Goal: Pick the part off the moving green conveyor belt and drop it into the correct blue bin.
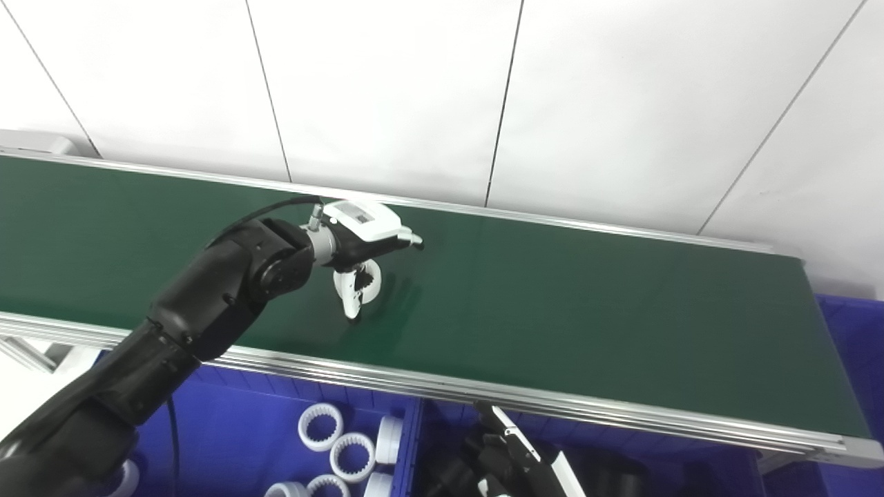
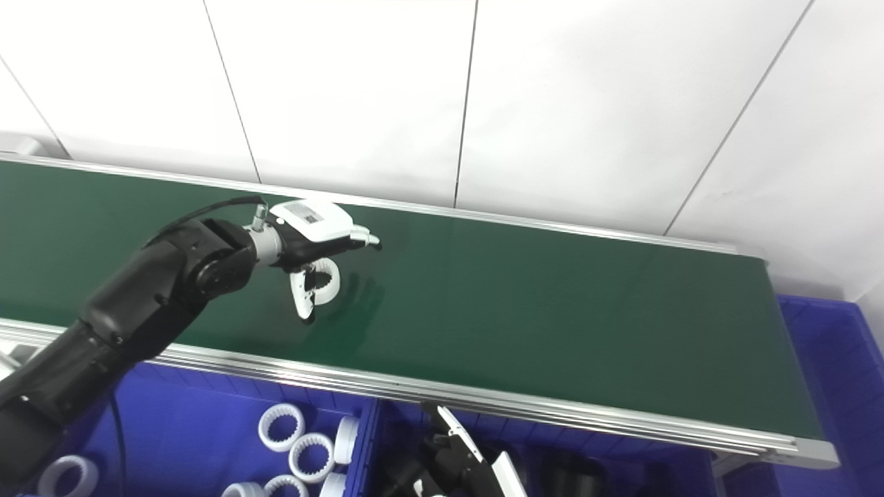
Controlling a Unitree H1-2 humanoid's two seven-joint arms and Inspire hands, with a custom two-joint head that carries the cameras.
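Observation:
The green conveyor belt [image 1: 552,310] runs across the view. My left hand [image 1: 362,241] reaches over its middle left, its white back facing up. Its fingers and thumb are still open over a white toothed ring [image 1: 366,281], which lies on the belt surface; one finger [image 1: 413,239] sticks out straight. The ring also shows in the right eye view [image 2: 324,281]. My right hand [image 1: 514,459] stays low at the bottom edge, below the belt's near rail, only partly in view.
Under the near rail, a blue bin [image 1: 228,414] at the left holds several white toothed rings [image 1: 321,424]. The bin next to it [image 1: 442,421] holds dark parts [image 1: 621,476]. Another blue bin [image 1: 853,338] stands past the belt's right end. A white panelled wall is behind.

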